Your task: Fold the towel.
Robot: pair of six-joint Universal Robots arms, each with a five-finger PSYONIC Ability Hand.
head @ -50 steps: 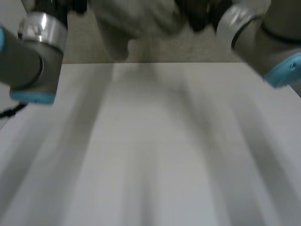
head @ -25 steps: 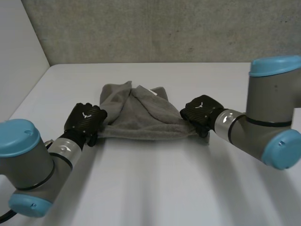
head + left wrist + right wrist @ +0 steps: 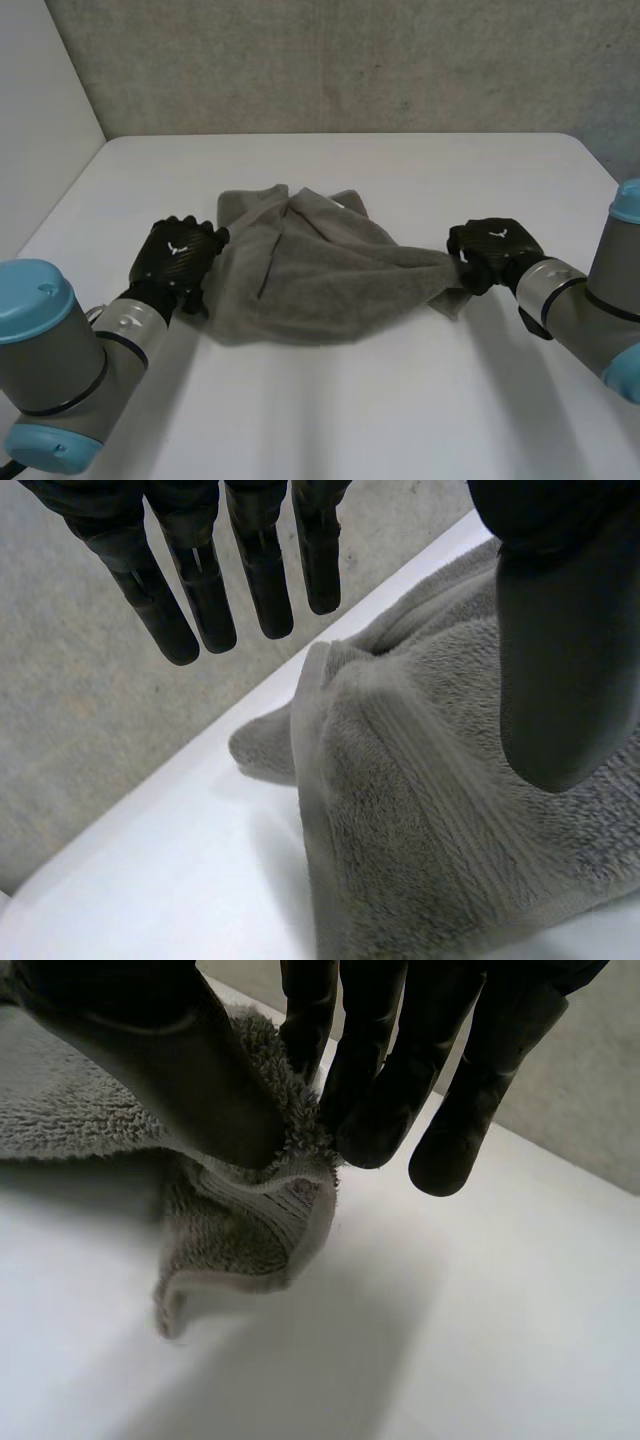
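Evidently soft, limp towel (image 3: 300, 275): right robot hand (image 3: 490, 255) pinched its corner; left robot hand (image 3: 178, 255) was spread (edges probably grip best).

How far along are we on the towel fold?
Done: no neat fold yet; the towel lies bunched and creased on the table. In hand: the right hand pinches its right-side end; the left hand sits at the opposite edge, fingers straight, gripping nothing. Left: spread it flat, then fold.
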